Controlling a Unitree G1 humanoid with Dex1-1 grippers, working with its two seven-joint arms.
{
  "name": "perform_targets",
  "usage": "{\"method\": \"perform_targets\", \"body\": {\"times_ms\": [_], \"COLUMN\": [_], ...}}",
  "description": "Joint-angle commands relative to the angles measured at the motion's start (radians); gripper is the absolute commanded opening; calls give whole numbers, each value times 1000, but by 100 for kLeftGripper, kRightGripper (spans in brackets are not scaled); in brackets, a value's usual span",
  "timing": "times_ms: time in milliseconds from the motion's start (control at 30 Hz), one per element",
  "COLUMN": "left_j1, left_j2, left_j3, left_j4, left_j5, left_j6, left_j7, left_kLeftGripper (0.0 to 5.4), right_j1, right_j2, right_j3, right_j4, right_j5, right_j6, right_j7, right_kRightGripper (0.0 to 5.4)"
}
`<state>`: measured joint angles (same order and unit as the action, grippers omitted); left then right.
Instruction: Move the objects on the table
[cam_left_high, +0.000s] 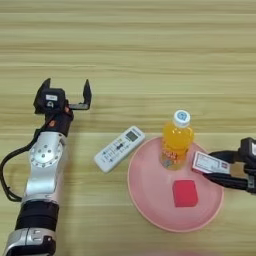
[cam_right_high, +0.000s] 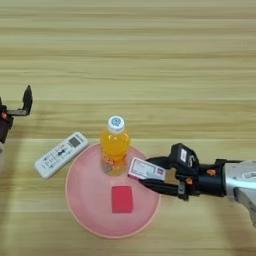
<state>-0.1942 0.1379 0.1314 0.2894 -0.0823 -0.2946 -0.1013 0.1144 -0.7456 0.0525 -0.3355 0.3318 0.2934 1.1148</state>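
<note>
**Box held over the plate's right edge**

My left tool (cam_left_high: 67, 92) hovers above the bench (cam_left_high: 150, 45) at far left, fingers spread and holding nothing. The remote control (cam_left_high: 119, 148) lies just left of the pink plate (cam_left_high: 145, 205). On the plate stand an orange bottle (cam_left_high: 176, 141) and the red cube (cam_left_high: 185, 193). My right tool (cam_right_high: 150, 174) pinches the white-and-red box (cam_right_high: 146, 169) above the plate's right rim.

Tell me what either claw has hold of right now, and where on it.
The right claw pinches the small flat white-and-red box by its right end, over the round pink plate. The left claw is open and holds nothing.
</note>
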Motion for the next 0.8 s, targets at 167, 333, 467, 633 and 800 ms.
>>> {"method": "perform_targets", "body": {"times_ms": [167, 333, 467, 633, 800], "left_j1": [-11, -10, -10, -10, -12], "left_j2": [4, 5, 5, 5, 5], "left_j3": [-4, -4, -4, -4, -4], "left_j4": [1, 2, 2, 4, 7], "left_j5": [9, 9, 9, 9, 9], "left_j6": [-11, -13, -13, -15, -17], "left_j7": [-2, -2, -2, -2, -2], "left_kLeftGripper": [540, 540, 540, 540, 540], "right_j1": [-43, -55, -59, -65, -70], "right_j2": [-16, -11, -10, -10, -10], "right_j3": [47, 74, 86, 92, 98], "right_j4": [54, 73, 77, 82, 91], "right_j5": [-66, -95, -99, -103, -107], "right_j6": [-38, -52, -54, -55, -59], "right_j7": [-6, -10, -9, -12, -15], "right_kRightGripper": [209, 209, 209, 209, 209]}}
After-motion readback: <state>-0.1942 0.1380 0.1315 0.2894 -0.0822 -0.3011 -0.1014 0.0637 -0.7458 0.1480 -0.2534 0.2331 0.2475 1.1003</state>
